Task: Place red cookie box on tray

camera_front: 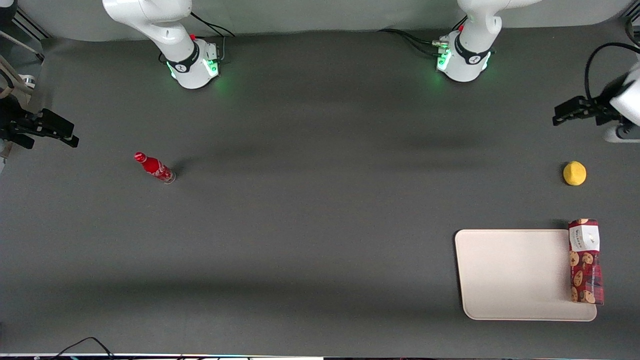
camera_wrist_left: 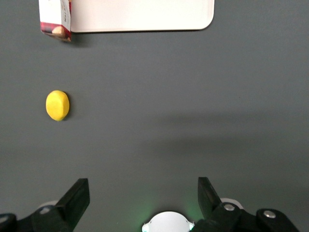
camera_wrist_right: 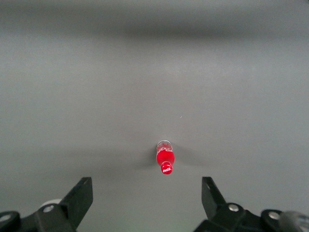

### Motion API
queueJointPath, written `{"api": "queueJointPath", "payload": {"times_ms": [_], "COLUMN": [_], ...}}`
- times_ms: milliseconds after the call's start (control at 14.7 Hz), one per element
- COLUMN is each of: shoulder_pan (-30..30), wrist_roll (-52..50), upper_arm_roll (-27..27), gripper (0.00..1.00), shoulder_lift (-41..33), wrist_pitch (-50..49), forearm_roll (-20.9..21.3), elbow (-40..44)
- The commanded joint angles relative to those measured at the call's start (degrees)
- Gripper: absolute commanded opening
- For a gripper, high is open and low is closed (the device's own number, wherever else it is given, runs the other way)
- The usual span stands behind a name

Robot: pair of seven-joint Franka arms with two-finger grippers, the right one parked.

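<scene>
The red cookie box (camera_front: 585, 261) lies lengthwise along the tray's edge at the working arm's end of the table, its white label end pointing away from the front camera. It rests on the cream-white tray (camera_front: 515, 275) and juts a little over that edge. The wrist view shows only the box's label end (camera_wrist_left: 55, 19) beside a corner of the tray (camera_wrist_left: 145, 14). My left gripper (camera_front: 562, 114) hangs open and empty above the table, farther from the front camera than the box and well apart from it. Its two dark fingers (camera_wrist_left: 77, 198) stand wide apart over bare table.
A yellow lemon-like ball (camera_front: 574, 173) (camera_wrist_left: 58, 105) sits on the table between the gripper and the box. A small red bottle (camera_front: 154, 167) stands toward the parked arm's end. The arm bases (camera_front: 462, 60) stand farthest from the front camera.
</scene>
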Motion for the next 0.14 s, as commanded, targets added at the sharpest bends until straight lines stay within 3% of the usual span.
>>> {"api": "queueJointPath", "payload": {"times_ms": [0, 68], "shoulder_pan": [-0.31, -0.31], "wrist_roll": [0.09, 0.09], "upper_arm_roll": [-1.71, -1.98], "gripper": [1.00, 1.00], "shoulder_lift": [-2.39, -1.41], "wrist_pitch": [3.39, 2.95], "forearm_roll": [0.75, 1.27], "elbow": [-3.69, -2.46]}}
